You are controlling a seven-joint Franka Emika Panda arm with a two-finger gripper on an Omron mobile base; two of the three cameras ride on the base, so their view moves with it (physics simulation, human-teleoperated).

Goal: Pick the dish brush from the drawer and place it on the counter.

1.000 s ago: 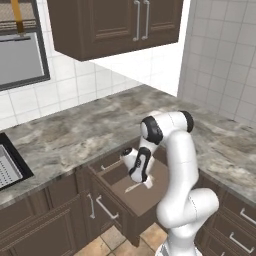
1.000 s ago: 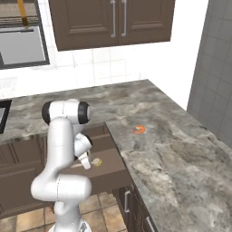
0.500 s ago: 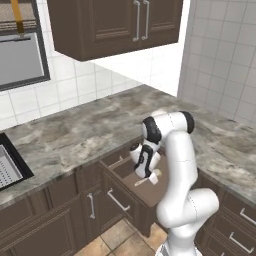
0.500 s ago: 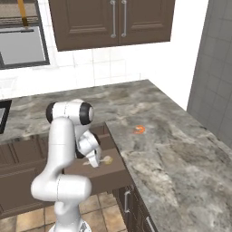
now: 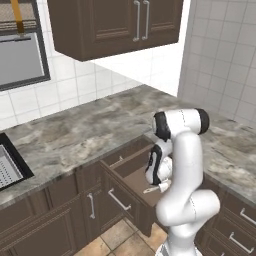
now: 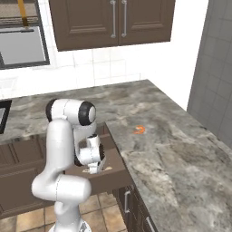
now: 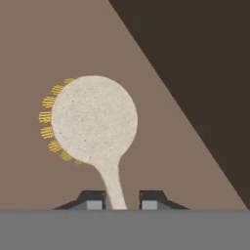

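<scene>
White square tiles [image 5: 95, 82] are seen on the far wall, grey tiles [image 6: 217, 68] on the right wall. Dark brown upper cabinets [image 5: 115, 25] are hung above. Tan floor tiles [image 5: 117, 240] are laid below.

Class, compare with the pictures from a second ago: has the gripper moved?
Yes. The gripper has come down and right, deeper into the drawer, toward its floor.

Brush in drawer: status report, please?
Pincer down in drawer, fingers either side of brush handle. Brush flat on drawer floor. Nothing in the way.
</scene>
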